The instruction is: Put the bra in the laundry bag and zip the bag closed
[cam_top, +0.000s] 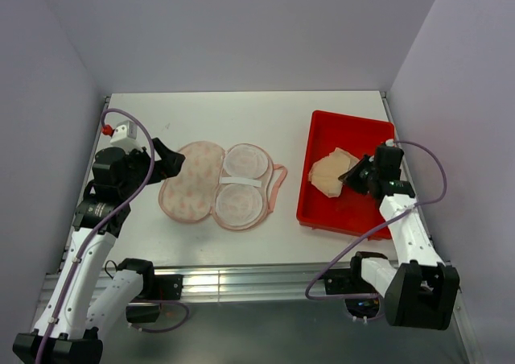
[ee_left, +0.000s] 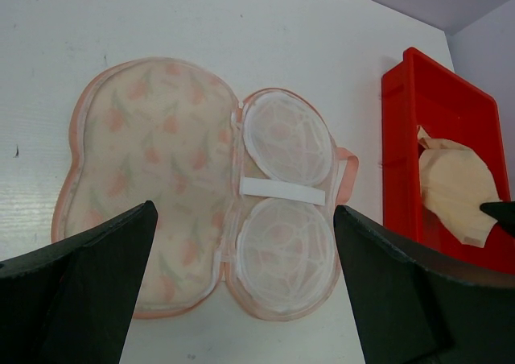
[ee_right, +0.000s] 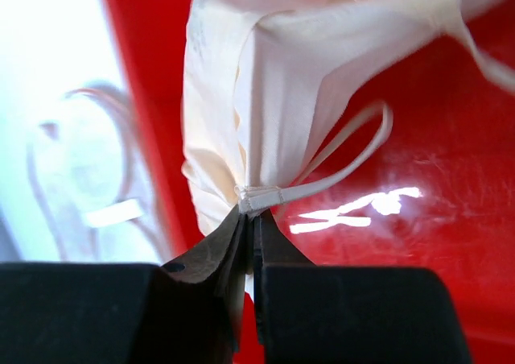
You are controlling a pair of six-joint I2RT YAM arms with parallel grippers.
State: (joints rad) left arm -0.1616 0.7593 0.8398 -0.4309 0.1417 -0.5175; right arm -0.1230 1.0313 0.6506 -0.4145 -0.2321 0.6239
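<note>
1. Bra [cam_top: 330, 173] fabric sits bunched in the red tray [cam_top: 354, 126] at the right of the table [cam_top: 241, 114] in the top view, with the right gripper [cam_top: 352, 175] touching its right edge. The laundry bag [cam_top: 216, 183] lies spread open mid-table, well apart from the bra. The left gripper [cam_top: 173, 161] hovers at the bag's left edge.
2. Left wrist view: the left gripper [ee_left: 243, 211] has its jaws wide apart, holding nothing, above the open laundry bag [ee_left: 161, 179]. The bra [ee_left: 455, 191] shows far right in the red tray [ee_left: 434, 90].
3. Right wrist view: the right gripper [ee_right: 251, 219] is pinched together on the bra's [ee_right: 265, 98] lower edge, where a thin strap [ee_right: 354, 150] joins it, over the tray floor.
</note>
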